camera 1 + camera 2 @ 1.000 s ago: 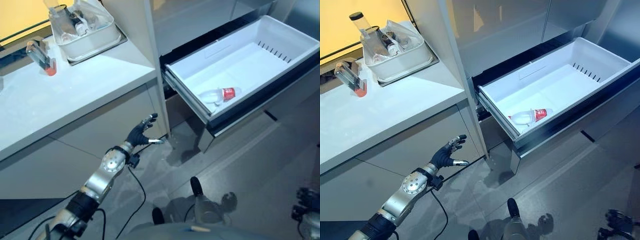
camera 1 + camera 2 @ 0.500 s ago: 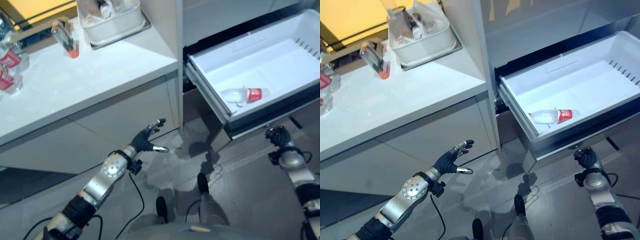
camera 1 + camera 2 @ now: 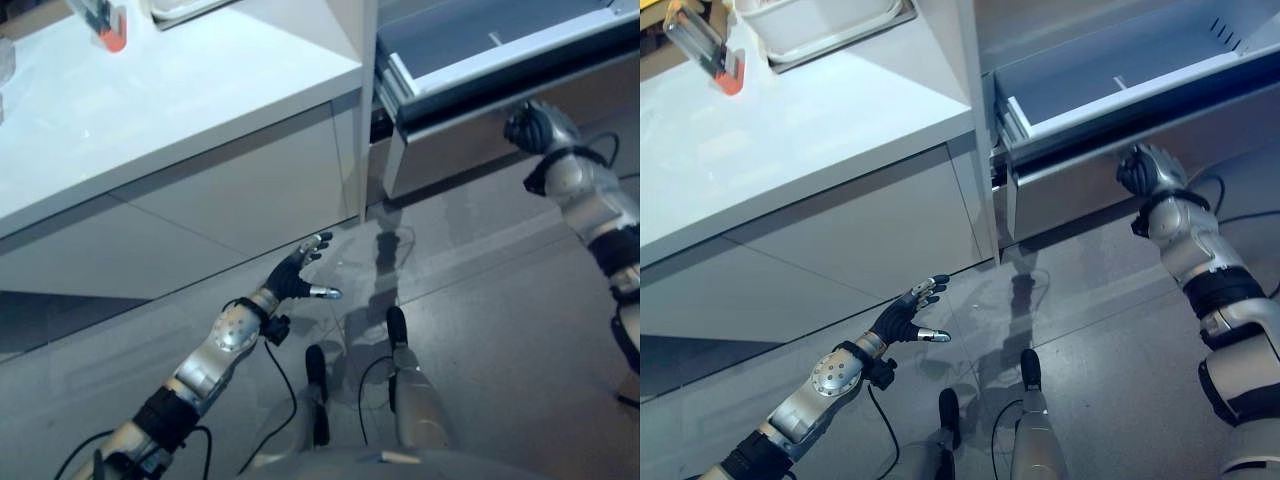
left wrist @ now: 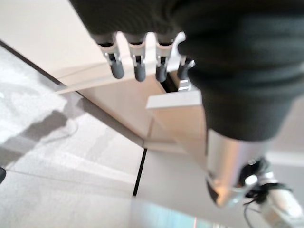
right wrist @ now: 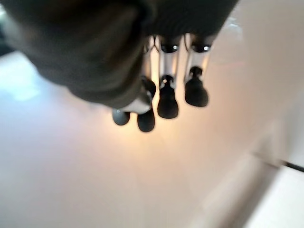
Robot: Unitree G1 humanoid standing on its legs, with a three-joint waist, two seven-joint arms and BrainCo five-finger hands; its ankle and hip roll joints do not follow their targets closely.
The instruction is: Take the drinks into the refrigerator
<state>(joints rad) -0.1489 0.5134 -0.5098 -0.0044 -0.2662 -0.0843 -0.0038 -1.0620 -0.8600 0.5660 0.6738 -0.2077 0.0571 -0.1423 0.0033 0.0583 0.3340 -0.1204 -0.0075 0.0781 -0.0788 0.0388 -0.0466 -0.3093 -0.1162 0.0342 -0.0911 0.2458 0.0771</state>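
Observation:
The refrigerator drawer (image 3: pixel 1110 95) stands pulled out at the upper right, white inside, with a grey front panel (image 3: pixel 470 120). Its front wall hides its floor. My right hand (image 3: pixel 1143 170) is raised against the front panel, fingers (image 5: pixel 167 102) curled with dark tips close to the pale surface, holding nothing. My left hand (image 3: pixel 297 273) hangs low over the floor in front of the cabinet, fingers (image 4: pixel 137 71) straight and spread, empty. A clear bottle with an orange end (image 3: pixel 702 45) lies on the white counter (image 3: pixel 810 130) at the far left.
A white tub (image 3: pixel 820 18) of packets sits on a tray at the counter's back. The cabinet's corner post (image 3: pixel 365 110) stands between the counter and the drawer. Grey floor (image 3: pixel 500 330) spreads open below the drawer.
The drawer has been pushed partly shut, so the bottle in it has slipped from sight. My right hand has reached forward and a little up to the drawer's front panel. The left hand keeps its pose.

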